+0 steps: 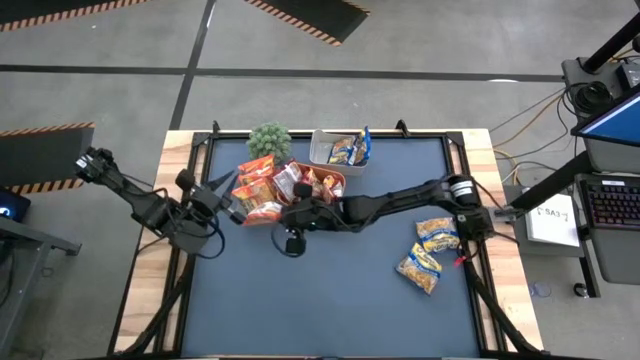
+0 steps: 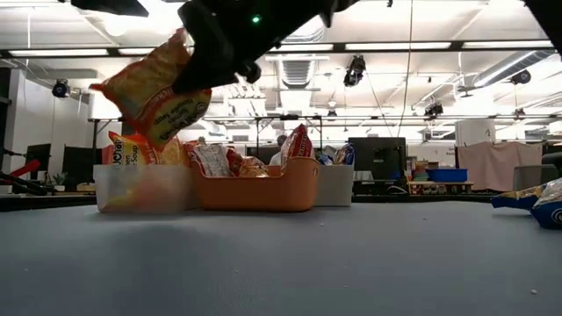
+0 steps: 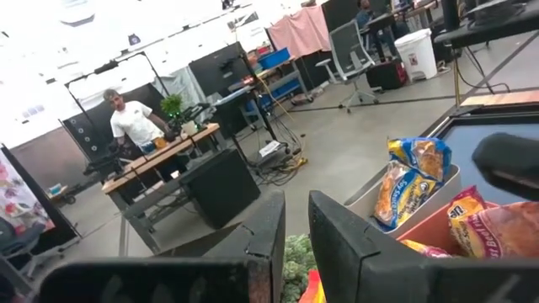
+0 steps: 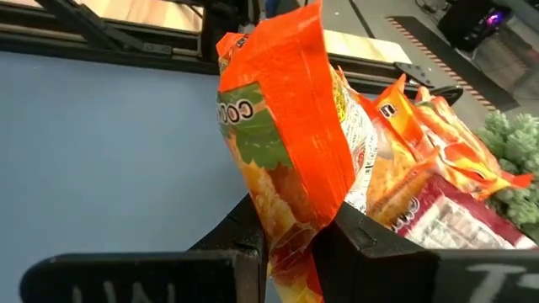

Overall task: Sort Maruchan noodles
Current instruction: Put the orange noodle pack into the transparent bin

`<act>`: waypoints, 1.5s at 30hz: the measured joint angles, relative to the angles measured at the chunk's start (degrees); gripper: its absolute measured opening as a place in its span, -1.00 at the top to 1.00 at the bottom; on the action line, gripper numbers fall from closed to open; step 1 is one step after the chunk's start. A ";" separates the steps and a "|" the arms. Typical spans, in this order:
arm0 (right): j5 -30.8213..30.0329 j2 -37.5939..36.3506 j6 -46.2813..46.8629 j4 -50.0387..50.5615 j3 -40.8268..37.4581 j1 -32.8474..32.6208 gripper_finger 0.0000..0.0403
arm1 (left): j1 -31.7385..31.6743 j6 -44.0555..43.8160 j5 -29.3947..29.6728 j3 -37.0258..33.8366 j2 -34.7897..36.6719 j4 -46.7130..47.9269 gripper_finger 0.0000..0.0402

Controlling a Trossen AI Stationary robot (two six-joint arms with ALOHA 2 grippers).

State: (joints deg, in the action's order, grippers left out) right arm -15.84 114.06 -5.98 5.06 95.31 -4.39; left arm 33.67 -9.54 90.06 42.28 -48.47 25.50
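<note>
Your left gripper [image 1: 228,197] waits at the left side of the table, its fingers [image 3: 269,244] drawn close together with nothing between them; just ahead of it a clear tub [image 2: 145,187] is stuffed with orange packets [image 1: 258,188], and a small green plant [image 1: 269,140] stands beyond that tub. Farther right, your right gripper [image 1: 290,215] reaches across the mat from the right edge, its jaws clamped on the lower edge of one orange noodle packet [image 4: 286,143], which stands up out of the fingers. In the low view that packet [image 2: 156,92] hangs tilted in the air above the clear tub, clear of the table. Just behind the right gripper sits the orange tray [image 1: 338,183] with red packets [image 2: 297,145] standing in it, and farther back a second clear tub [image 1: 325,150] holds blue-and-yellow packets [image 1: 345,150]. Well off to the gripper's right, near the right arm's base, two more blue-and-yellow packets [image 1: 430,252] lie flat on the table [image 1: 330,290].
</note>
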 joint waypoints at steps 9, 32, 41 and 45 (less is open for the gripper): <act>-0.24 9.81 0.96 20.43 19.92 2.41 0.73 | -0.02 2.49 0.00 0.00 0.80 1.12 0.80; -0.72 21.34 3.69 34.60 39.21 4.43 0.43 | -0.02 2.64 -0.02 0.00 1.57 1.58 0.80; -0.49 21.09 1.04 26.30 39.19 4.43 0.43 | -0.02 2.64 -0.02 0.00 1.57 1.60 0.80; -0.23 21.31 0.77 22.65 39.04 4.43 0.47 | 0.00 2.65 -0.02 0.00 1.57 1.60 0.80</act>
State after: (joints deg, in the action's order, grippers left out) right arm -16.07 135.38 -5.21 27.71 134.34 0.03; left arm 33.67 -6.90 90.04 42.28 -46.89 27.09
